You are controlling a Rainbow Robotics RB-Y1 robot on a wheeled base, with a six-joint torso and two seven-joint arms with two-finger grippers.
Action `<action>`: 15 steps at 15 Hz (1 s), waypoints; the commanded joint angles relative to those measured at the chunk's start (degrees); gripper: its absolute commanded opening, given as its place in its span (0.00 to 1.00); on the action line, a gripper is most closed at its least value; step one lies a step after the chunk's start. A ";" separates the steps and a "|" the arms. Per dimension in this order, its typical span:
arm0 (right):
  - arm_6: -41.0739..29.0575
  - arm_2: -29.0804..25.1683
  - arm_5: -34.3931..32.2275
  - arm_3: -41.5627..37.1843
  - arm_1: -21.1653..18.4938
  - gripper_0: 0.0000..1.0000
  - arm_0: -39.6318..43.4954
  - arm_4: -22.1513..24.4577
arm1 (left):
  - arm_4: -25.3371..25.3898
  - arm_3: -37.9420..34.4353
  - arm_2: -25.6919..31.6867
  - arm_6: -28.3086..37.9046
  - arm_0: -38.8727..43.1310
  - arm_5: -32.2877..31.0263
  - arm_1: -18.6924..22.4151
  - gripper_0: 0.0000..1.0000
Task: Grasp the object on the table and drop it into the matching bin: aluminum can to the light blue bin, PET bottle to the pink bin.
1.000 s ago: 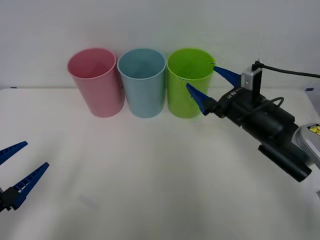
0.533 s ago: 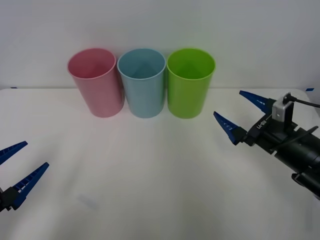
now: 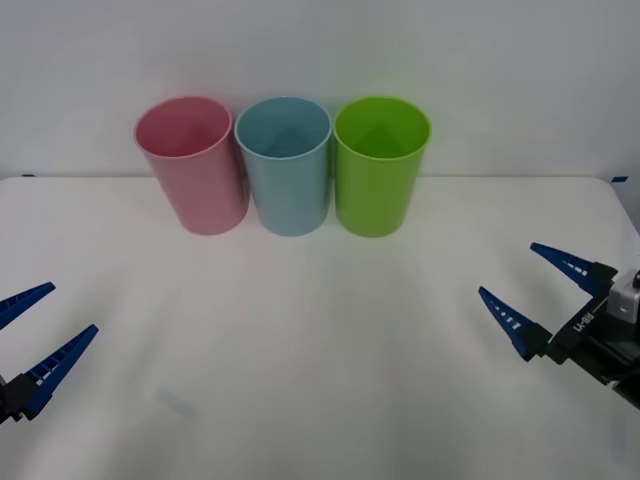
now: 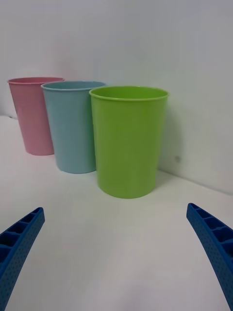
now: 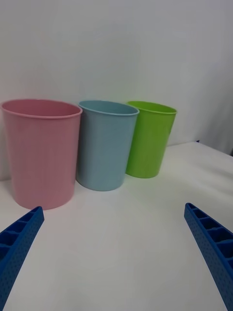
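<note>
- Front view: the right hand (image 3: 537, 285) hangs well above the right near part of the white worktop (image 3: 320, 340), its two blue ribbed fingers (image 3: 508, 322) spread wide, nothing between them and nothing touched.
- Front view: the left hand (image 3: 35, 330) sits at the near left edge of the worktop, fingers likewise spread wide and holding nothing.
- Front view: at the far side stand three bins in a row, upright and just beside one another: the pink bin (image 3: 193, 170) on the left, the light blue bin (image 3: 287, 172) in the middle, a green bin (image 3: 378, 172) on the right. Both hands are well apart from them.
- Right wrist view: the right hand's fingers (image 4: 19, 243) are far apart with bare worktop (image 4: 116, 252) between them; the green bin (image 4: 127, 141) is nearest, then the light blue bin (image 4: 73, 129), then the pink bin (image 4: 35, 116).
- Left wrist view: the left hand's fingers (image 5: 19, 238) are also wide apart over bare worktop (image 5: 111, 243); the pink bin (image 5: 41, 150) is nearest, the light blue bin (image 5: 104, 146) next, the green bin (image 5: 149, 141) farthest.
- Whether the can lies inside a bin cannot be told.
</note>
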 commanded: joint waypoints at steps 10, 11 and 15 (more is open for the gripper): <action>0.01 -9.06 -12.17 0.02 2.90 1.00 10.36 -3.02 | 0.00 0.00 0.00 0.00 0.00 0.00 0.00 1.00; 0.01 -9.23 -12.70 0.02 2.90 1.00 10.89 -3.20 | 0.00 0.00 0.00 0.00 0.00 0.00 0.00 1.00; 0.10 -9.85 -13.84 0.02 2.90 1.00 11.86 -3.20 | 0.00 0.00 0.00 0.00 0.00 0.00 0.00 1.00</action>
